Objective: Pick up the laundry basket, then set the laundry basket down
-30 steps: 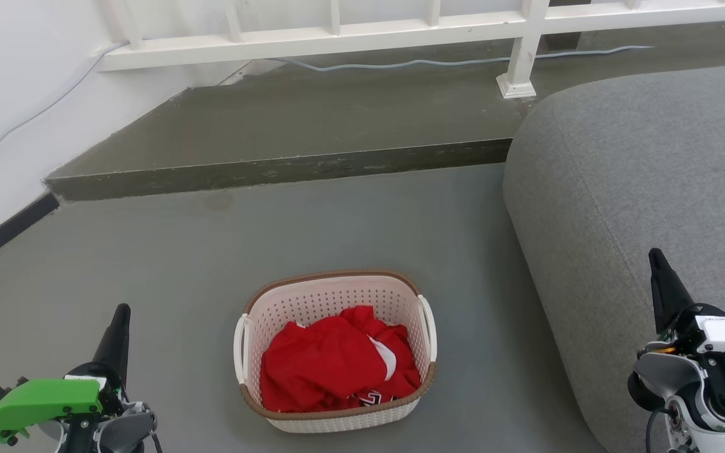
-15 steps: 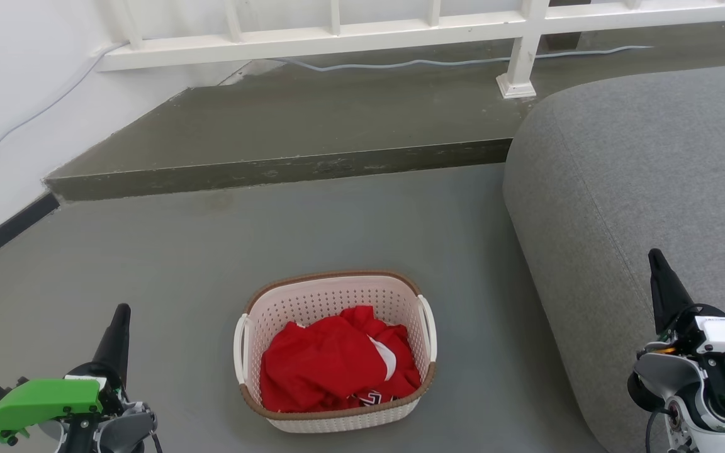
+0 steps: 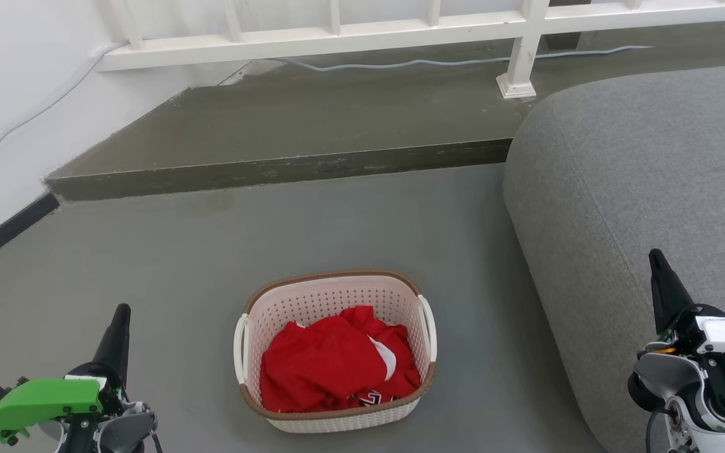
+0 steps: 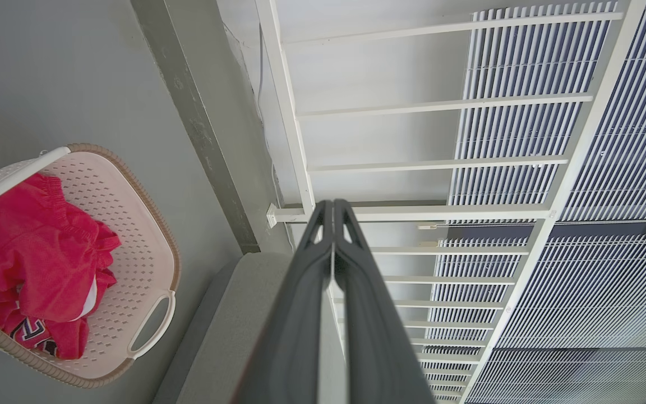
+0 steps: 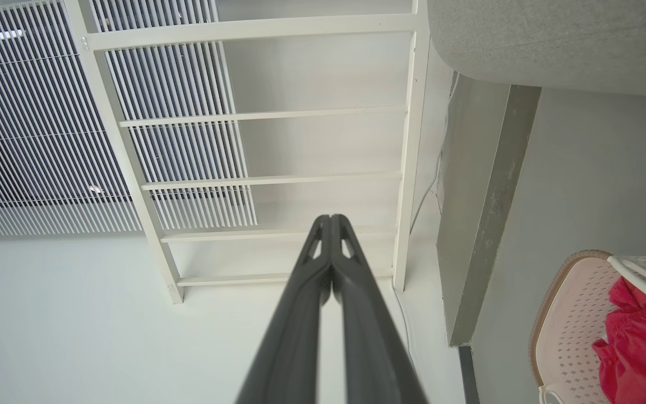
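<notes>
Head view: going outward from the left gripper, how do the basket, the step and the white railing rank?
1. The basket, close by on the left gripper's right.
2. The step, farther ahead.
3. The railing, farthest, behind the step.

The basket is smooth cream plastic, perforated, with a brown woven-look rim and 2 smooth white handles. The cloth inside is soft, creased red fabric. The floor is smooth matt grey and the step edge is rough and scuffed. The sofa is coarse grey weave, the railing smooth white. The left gripper and right gripper are matt dark.
</notes>
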Controlling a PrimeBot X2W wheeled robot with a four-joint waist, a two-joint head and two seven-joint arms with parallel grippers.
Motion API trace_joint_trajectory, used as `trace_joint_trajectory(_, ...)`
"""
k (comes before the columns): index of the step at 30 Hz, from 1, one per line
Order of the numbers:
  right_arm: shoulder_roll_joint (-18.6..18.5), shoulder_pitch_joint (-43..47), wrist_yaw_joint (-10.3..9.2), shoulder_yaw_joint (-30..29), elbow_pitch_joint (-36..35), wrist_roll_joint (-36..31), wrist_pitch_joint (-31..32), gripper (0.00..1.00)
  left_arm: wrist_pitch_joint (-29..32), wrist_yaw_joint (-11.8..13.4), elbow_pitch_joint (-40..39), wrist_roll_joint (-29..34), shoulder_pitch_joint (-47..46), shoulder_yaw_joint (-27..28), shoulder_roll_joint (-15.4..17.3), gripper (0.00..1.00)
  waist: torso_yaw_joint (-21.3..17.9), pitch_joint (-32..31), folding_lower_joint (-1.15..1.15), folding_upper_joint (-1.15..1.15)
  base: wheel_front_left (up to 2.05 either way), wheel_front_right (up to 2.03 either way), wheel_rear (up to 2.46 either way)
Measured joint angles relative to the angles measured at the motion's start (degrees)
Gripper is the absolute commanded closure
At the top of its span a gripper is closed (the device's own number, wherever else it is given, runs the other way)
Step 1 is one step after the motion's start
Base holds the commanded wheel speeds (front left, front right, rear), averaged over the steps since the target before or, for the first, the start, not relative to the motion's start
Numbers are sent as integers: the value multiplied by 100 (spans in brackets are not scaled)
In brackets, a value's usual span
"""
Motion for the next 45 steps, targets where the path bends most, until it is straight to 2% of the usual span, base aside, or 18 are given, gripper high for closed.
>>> trace_joint_trajectory(45,8,-1,0,-23,0,0,11,100,-1,0,-3,-1,0,-3,0,100,0,1,0,0,0,0,0)
